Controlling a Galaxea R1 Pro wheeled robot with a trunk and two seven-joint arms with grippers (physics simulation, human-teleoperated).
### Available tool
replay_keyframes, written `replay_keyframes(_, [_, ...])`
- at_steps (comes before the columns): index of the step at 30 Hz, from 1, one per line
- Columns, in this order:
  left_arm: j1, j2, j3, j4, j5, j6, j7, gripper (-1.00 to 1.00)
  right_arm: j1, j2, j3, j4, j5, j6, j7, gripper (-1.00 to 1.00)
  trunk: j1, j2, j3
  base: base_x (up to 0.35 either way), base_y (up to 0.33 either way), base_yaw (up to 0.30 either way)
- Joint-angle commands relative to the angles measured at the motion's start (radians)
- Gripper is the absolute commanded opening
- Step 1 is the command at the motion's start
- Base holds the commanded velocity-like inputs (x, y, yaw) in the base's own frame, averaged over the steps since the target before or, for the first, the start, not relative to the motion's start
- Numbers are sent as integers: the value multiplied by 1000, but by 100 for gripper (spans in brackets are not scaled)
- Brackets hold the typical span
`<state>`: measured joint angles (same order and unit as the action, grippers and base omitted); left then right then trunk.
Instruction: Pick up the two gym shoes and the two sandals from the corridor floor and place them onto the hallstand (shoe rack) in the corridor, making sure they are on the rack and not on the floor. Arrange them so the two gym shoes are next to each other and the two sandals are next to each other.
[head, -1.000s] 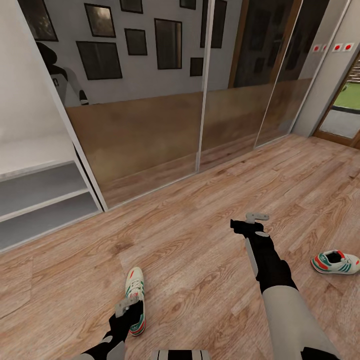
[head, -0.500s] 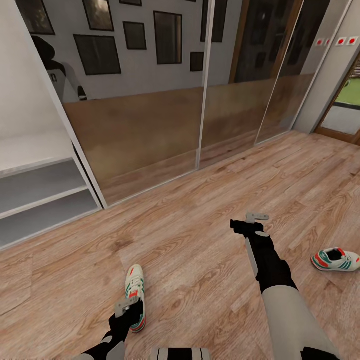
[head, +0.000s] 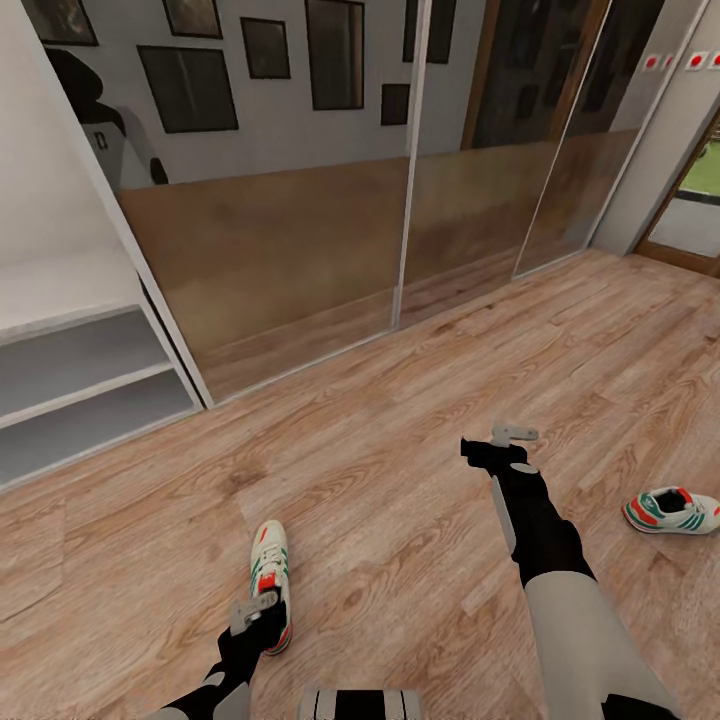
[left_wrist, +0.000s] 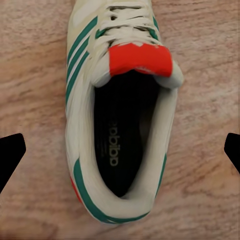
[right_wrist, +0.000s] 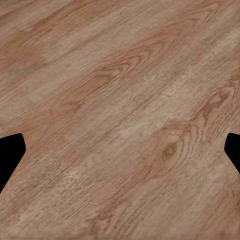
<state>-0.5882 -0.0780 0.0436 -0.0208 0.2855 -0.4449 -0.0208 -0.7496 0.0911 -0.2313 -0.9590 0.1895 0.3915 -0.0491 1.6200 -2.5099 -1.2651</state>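
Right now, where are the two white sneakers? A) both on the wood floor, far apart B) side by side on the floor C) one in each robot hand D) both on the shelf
A: one gym shoe lies on the corridor floor under the left end effector, the other gym shoe lies far off toward the robot's right.

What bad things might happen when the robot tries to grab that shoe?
1. The left gripper hangs open over the near gym shoe's heel opening; its jaws stand wider than the shoe, so closing off-centre might pinch only one soft side wall and the shoe could slip out.
2. The shoe lies flat on the corridor floor, so dropping too low may knock the fingertips into the planks.
3. The other gym shoe lies far off, beyond the right gripper.
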Motion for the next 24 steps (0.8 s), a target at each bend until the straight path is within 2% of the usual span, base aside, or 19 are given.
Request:
replay_keyframes(1, [0,0,4,1,1,-3,-2,100,-1,1,-2,-1,8,6,1,100,0,-1,-5,0,0,0])
replay_keyframes(5, [0,0,4,1,1,-3,-2,100,-1,1,-2,-2,8,6,1,100,2,-2,-24,0,0,0])
replay_keyframes(16, [0,0,4,1,0,-3,-2,100,-1,1,-2,-2,8,6,2,100,2,-2,-37,0,0,-2])
replay_keyframes(20, [0,0,4,1,0,-3,-2,100,-1,1,-1,-3,8,6,2,100,2,-2,-37,0,0,-150])
replay_keyframes(24, [0,0,4,1,0,-3,-2,100,-1,1,0,-3,8,6,2,100,4,-2,-53,0,0,-153])
